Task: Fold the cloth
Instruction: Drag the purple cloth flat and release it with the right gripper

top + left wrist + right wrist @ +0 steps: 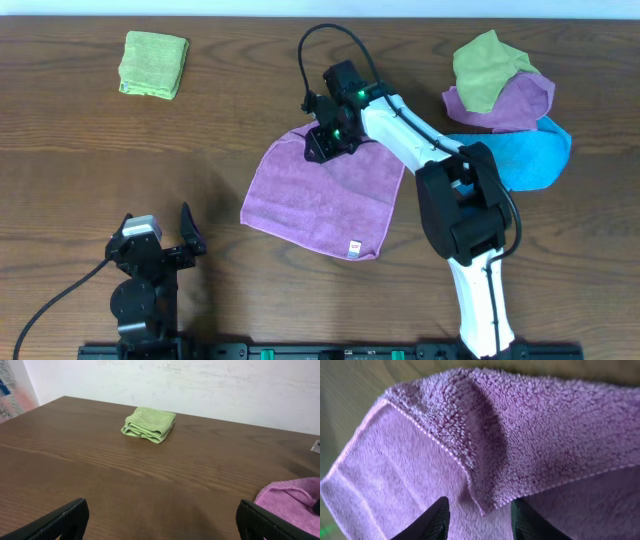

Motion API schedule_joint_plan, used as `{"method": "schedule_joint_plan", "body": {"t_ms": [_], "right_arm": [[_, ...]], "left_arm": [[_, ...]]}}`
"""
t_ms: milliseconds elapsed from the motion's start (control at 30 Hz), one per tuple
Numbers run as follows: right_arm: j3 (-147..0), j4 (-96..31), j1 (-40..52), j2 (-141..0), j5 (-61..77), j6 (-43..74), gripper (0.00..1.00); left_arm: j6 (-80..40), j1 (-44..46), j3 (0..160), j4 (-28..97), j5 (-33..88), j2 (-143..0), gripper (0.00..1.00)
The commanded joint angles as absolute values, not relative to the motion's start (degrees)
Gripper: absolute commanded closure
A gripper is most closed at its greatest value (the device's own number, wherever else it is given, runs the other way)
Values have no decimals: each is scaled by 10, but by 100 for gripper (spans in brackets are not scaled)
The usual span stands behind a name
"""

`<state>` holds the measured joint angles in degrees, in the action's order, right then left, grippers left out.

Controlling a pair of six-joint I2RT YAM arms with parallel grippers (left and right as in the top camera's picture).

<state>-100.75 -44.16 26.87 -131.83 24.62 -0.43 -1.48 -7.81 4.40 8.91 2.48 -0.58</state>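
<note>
A purple cloth (pixel 320 200) lies spread on the table's middle, and its far corner is turned over onto itself. My right gripper (pixel 326 148) is open right over that turned-over corner. In the right wrist view the fingers (pixel 480 516) straddle the tip of the folded flap (pixel 520 425) without closing on it. My left gripper (pixel 160 232) is open and empty near the front left. In the left wrist view its fingers (pixel 160 521) frame bare table, with the cloth's edge (pixel 292 502) at the right.
A folded green cloth (pixel 153 63) lies at the far left and also shows in the left wrist view (pixel 149 424). At the far right lies a pile of a green cloth (pixel 485 68), a purple cloth (pixel 515 105) and a blue cloth (pixel 530 155).
</note>
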Motion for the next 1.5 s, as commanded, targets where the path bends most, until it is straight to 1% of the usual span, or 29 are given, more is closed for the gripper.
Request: {"method": "schedule_joint_plan", "body": {"t_ms": [0, 267, 367, 433, 500, 567, 600, 667, 800, 833, 933, 967, 1033, 1100, 1200, 1267, 1300, 1333, 1367, 1400, 1467], "right_arm": [[-1009, -418, 275, -1330, 246, 2, 58], [-1009, -317, 297, -1330, 247, 2, 53], [-1009, -240, 309, -1331, 246, 2, 54], [-1009, -176, 315, -1332, 237, 3, 57], [-1009, -115, 318, -1332, 223, 12, 56], [-1009, -83, 317, -1332, 207, 29, 57], [-1009, -86, 316, -1331, 208, 34, 52], [-1010, -117, 312, -1331, 209, 38, 52], [-1013, -222, 299, -1315, 225, 38, 45], [-1013, -243, 294, -1301, 229, 38, 44], [-1013, -268, 281, -1241, 229, 24, 30], [-1013, -272, 278, -1220, 229, 15, 28], [-1013, -291, 277, -1176, 223, -6, 28], [-1013, -324, 278, -1138, 199, -24, 32], [-1013, -394, 284, -1095, 165, -53, 33], [-1013, -463, 290, -1085, 156, -61, 45], [-1013, -496, 293, -1085, 156, -61, 62], [-1012, -530, 297, -1086, 156, -61, 85], [-1011, -569, 303, -1089, 148, -61, 99], [-1004, -601, 309, -1094, 108, -54, 99], [-978, -613, 312, -1096, -4, 8, 99]], "left_arm": [[-17, -78, 26, 96, 15, -3, 5], [-17, -78, 26, 96, 15, -3, 4], [-17, -78, 26, 96, 15, -3, 5], [-17, -78, 26, 96, 15, -3, 5], [-17, -78, 26, 96, 15, -3, 5], [-17, -78, 26, 96, 15, -3, 5], [-17, -78, 26, 96, 15, -3, 4], [-17, -78, 26, 96, 15, -3, 5], [-17, -78, 26, 96, 15, -3, 5], [-17, -78, 26, 96, 15, -3, 4], [-17, -78, 26, 96, 15, -3, 5], [-17, -78, 26, 96, 15, -3, 5], [-17, -78, 26, 96, 15, -3, 5], [-17, -78, 26, 96, 15, -3, 5], [-17, -78, 26, 96, 15, -3, 5], [-17, -78, 26, 96, 15, -3, 5], [-17, -78, 26, 96, 15, -3, 5], [-17, -78, 26, 96, 15, -3, 5], [-17, -78, 26, 96, 15, -3, 5], [-17, -78, 26, 96, 15, -3, 4], [-17, -78, 26, 96, 15, -3, 5]]}}
